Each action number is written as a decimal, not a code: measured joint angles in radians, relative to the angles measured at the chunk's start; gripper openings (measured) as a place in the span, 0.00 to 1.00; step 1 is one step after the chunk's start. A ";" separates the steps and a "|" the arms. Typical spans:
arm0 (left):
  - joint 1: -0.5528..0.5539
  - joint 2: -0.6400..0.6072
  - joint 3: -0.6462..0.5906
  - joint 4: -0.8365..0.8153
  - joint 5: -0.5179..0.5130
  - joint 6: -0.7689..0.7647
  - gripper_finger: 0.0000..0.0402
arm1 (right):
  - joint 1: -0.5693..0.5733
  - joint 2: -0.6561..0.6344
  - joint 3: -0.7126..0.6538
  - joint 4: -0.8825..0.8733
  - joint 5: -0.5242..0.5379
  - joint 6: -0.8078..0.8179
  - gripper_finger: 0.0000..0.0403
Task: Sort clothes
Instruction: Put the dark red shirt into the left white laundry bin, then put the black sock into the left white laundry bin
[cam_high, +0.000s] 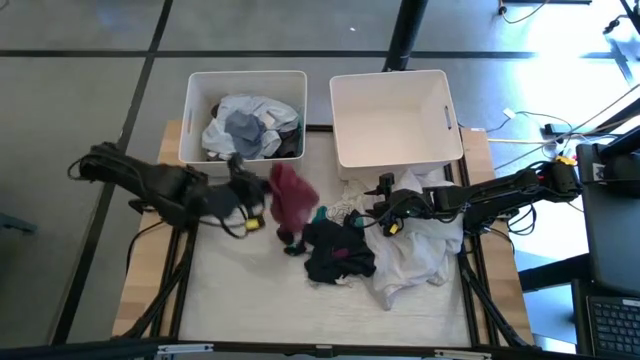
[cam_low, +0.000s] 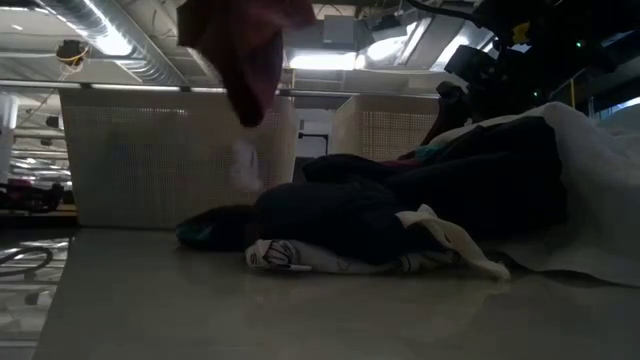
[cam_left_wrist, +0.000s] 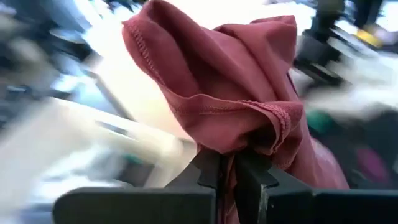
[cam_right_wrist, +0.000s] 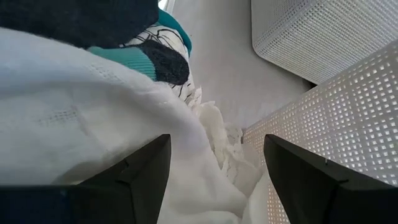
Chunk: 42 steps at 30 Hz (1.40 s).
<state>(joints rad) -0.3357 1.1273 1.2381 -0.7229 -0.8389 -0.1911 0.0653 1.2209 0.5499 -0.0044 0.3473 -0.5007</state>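
Maroon soft fabric garment pinched in closed left claw; carry clear over bin rim; right claw wide open, empty.

Left hand clamped tight and raised; right hand spread wide, low.

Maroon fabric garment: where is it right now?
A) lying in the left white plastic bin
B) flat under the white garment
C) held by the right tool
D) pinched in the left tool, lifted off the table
D: the left tool is shut on the maroon fabric garment, which hangs above the table in the low view.
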 joint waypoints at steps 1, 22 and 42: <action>0.018 -0.023 0.000 0.025 -0.041 0.037 0.04 | 0.000 0.000 0.000 0.000 0.000 0.000 0.64; 0.617 -0.166 -0.074 0.214 -0.115 0.253 0.04 | 0.000 0.000 0.000 0.004 0.000 0.000 0.64; 0.650 -0.202 -0.050 -0.407 0.541 -0.312 0.42 | 0.000 0.000 0.000 0.003 0.000 0.000 0.64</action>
<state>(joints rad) 0.3145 0.9249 1.1885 -1.1296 -0.2979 -0.5033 0.0654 1.2209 0.5499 -0.0010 0.3473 -0.5008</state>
